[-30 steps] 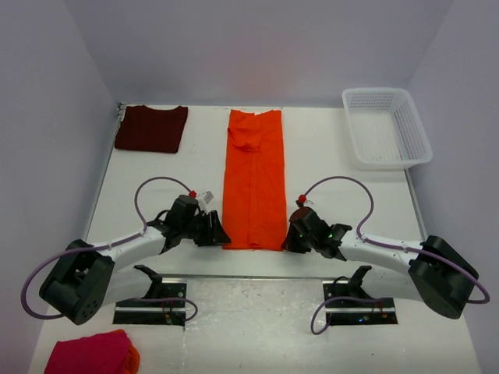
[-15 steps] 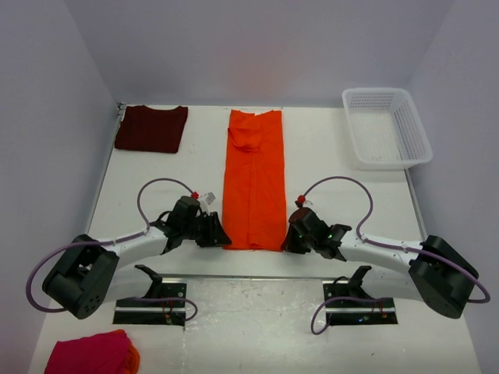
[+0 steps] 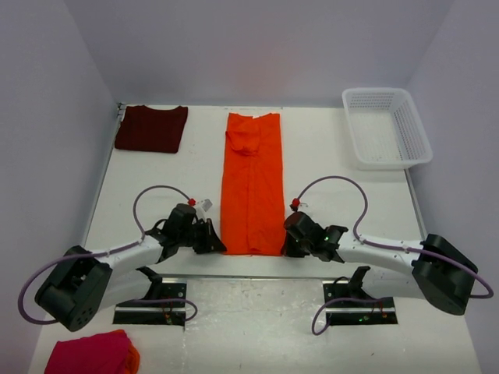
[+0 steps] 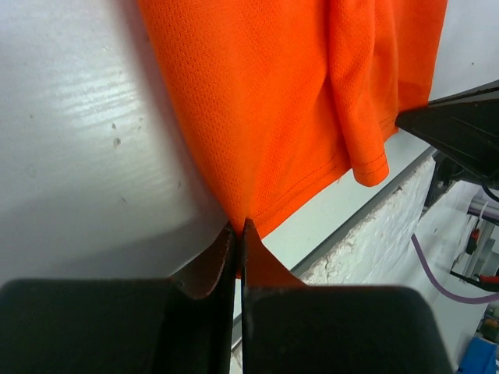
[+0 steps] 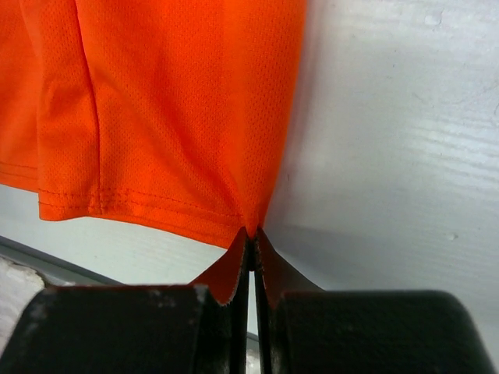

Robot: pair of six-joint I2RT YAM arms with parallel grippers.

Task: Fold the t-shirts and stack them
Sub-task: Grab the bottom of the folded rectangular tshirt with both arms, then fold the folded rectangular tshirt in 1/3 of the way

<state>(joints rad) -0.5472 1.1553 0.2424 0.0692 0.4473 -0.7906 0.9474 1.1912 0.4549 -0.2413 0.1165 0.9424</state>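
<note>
The bright orange t-shirt (image 3: 252, 183) lies as a long narrow strip down the middle of the table, sleeves folded in. My left gripper (image 3: 217, 244) is shut on its near left hem corner (image 4: 238, 214). My right gripper (image 3: 285, 245) is shut on its near right hem corner (image 5: 251, 220). Both hold the hem close to the table's near edge. The dark maroon t-shirt (image 3: 152, 128) lies folded at the far left corner.
A white mesh basket (image 3: 385, 127) stands at the far right. A pink-red cloth bundle with an orange edge (image 3: 90, 354) lies off the table at bottom left. The table's front edge (image 4: 351, 218) runs just in front of the held hem.
Both grippers have pulled the orange shirt's near hem toward the table's front edge, and the whole strip has slid a little nearer. The maroon shirt has not moved.
</note>
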